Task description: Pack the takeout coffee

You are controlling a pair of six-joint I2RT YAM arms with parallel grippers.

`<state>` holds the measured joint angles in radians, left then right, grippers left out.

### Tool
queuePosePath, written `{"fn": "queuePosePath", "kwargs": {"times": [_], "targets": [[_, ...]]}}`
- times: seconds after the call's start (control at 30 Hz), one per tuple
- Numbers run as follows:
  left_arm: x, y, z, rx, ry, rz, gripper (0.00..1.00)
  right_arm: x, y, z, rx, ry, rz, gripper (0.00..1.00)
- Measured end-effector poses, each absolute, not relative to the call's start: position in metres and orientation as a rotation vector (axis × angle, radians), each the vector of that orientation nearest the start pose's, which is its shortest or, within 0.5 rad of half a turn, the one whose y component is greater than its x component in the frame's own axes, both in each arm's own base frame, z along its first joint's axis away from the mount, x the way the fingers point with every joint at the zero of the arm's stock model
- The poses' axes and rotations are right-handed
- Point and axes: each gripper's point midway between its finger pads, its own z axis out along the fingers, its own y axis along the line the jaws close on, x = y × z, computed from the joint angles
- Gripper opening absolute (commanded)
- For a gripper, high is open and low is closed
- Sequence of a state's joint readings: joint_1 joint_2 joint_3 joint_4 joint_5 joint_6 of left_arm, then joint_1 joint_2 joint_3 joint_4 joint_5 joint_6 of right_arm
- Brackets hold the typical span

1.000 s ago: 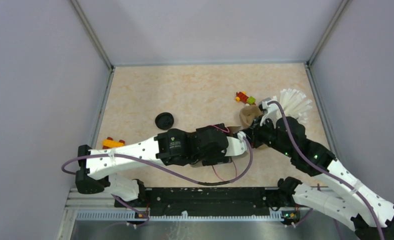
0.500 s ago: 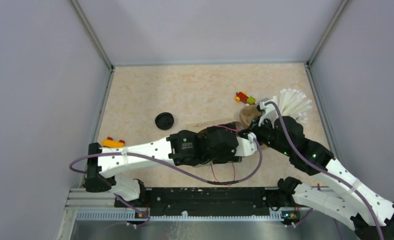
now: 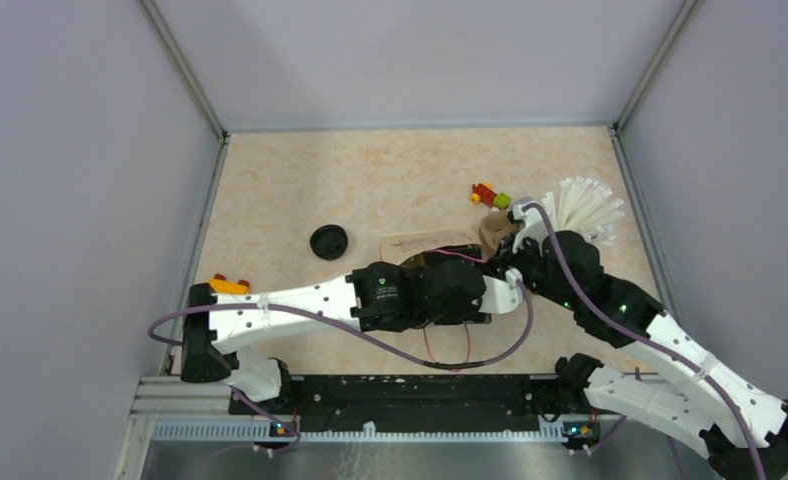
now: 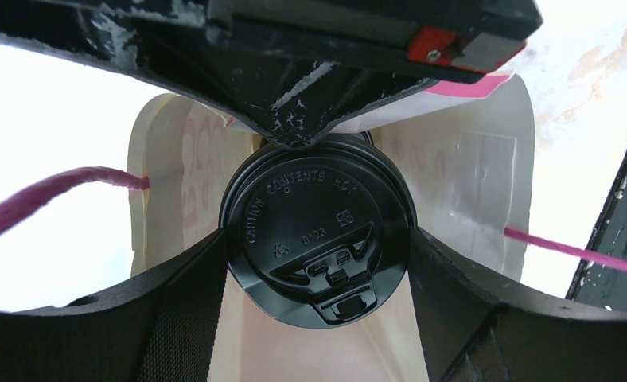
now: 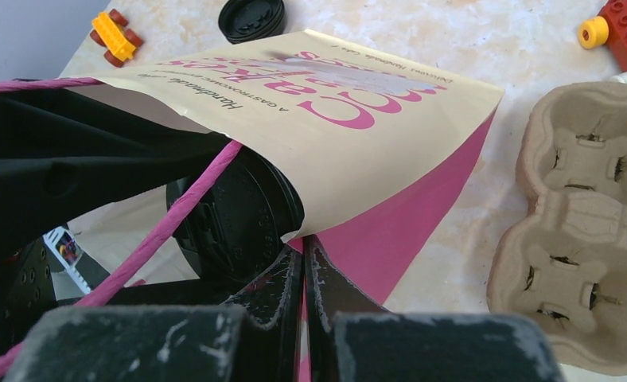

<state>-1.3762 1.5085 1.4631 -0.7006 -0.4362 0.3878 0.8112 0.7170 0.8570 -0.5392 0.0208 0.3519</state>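
Observation:
My left gripper (image 4: 318, 267) holds a black takeout cup; its round black lid (image 4: 314, 227) faces the left wrist camera. The cup is inside the mouth of a beige paper bag (image 5: 358, 111) with pink lettering, pink sides and pink cord handles, which stands upright. My right gripper (image 5: 304, 251) is shut on the bag's top rim, beside the cup's lid (image 5: 239, 211). A second round black lid (image 3: 329, 241) sits apart on the table at the left; it also shows in the right wrist view (image 5: 252, 17). Whether a cup is under it is unclear.
The brown pulp cup carrier (image 3: 494, 229) lies just right of the bag, also in the right wrist view (image 5: 581, 215). The cup of white straws (image 3: 587, 206) stands behind my right arm. Toy bricks lie at the back (image 3: 490, 195) and left (image 3: 227, 285).
My left arm has moved to the right with the cup, toward my right gripper. More of the bag now shows behind it. My right gripper has stayed in place.

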Motion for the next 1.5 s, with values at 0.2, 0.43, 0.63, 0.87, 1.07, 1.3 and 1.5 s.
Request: {"fn": "queuePosePath", "kwargs": {"times": [0.2, 0.43, 0.63, 0.87, 1.07, 1.3, 1.5], "targets": [[0.163, -0.367, 0.242, 1.582, 1.582, -0.022, 0.57, 0.179, 0.204, 0.244, -0.458, 2.004, 0.719, 0.00], [0.162, -0.365, 0.242, 1.577, 1.597, -0.024, 0.56, 0.179, 0.204, 0.245, -0.444, 2.009, 0.723, 0.00], [0.158, -0.354, 0.252, 1.596, 1.614, -0.021, 0.56, 0.180, 0.204, 0.244, -0.428, 2.013, 0.722, 0.00], [0.153, -0.337, 0.268, 1.602, 1.617, -0.032, 0.56, 0.181, 0.204, 0.237, -0.417, 2.036, 0.719, 0.00], [0.151, -0.328, 0.271, 1.615, 1.621, -0.028, 0.56, 0.184, 0.207, 0.234, -0.414, 2.044, 0.718, 0.00], [0.148, -0.327, 0.270, 1.626, 1.629, -0.036, 0.56, 0.188, 0.212, 0.232, -0.417, 2.059, 0.710, 0.00], [0.148, -0.330, 0.273, 1.599, 1.631, -0.057, 0.56, 0.192, 0.216, 0.252, -0.403, 2.073, 0.713, 0.00]]}}
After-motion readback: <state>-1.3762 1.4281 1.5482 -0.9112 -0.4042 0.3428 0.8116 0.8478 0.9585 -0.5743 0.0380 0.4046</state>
